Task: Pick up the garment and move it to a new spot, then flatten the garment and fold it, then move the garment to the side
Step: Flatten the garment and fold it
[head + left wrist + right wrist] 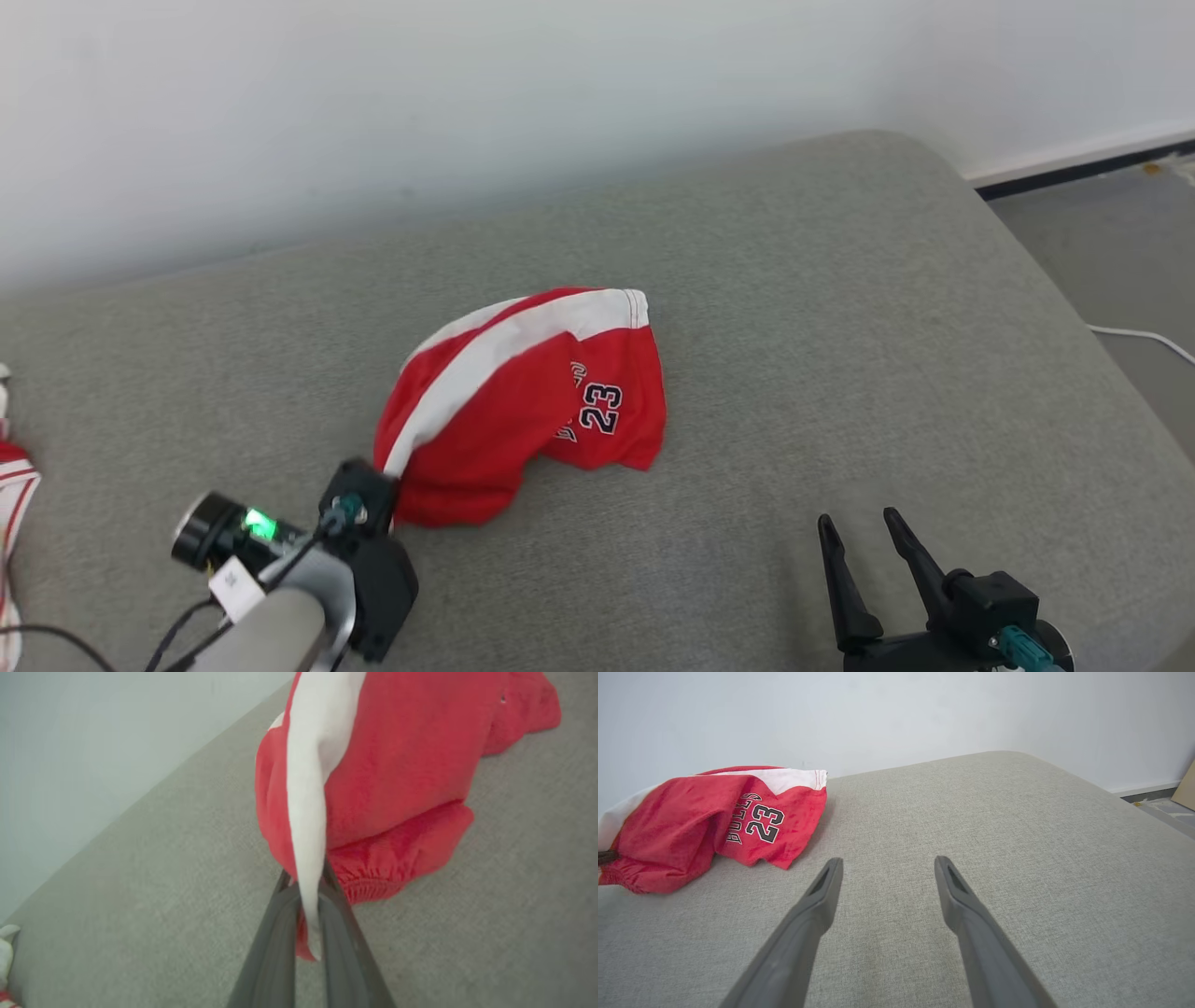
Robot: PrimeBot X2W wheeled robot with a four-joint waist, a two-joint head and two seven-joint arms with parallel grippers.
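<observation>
First step, we judge: our left hand pinches the red garment; right hand gapes empty near the cushion's front edge. Next: release, flatten.

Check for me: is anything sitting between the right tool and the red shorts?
Nothing visible. Only bare grey cushion lies between the open right tool and the red shorts, which sit ahead to its left. The left tool is shut on their white stripe.
</observation>
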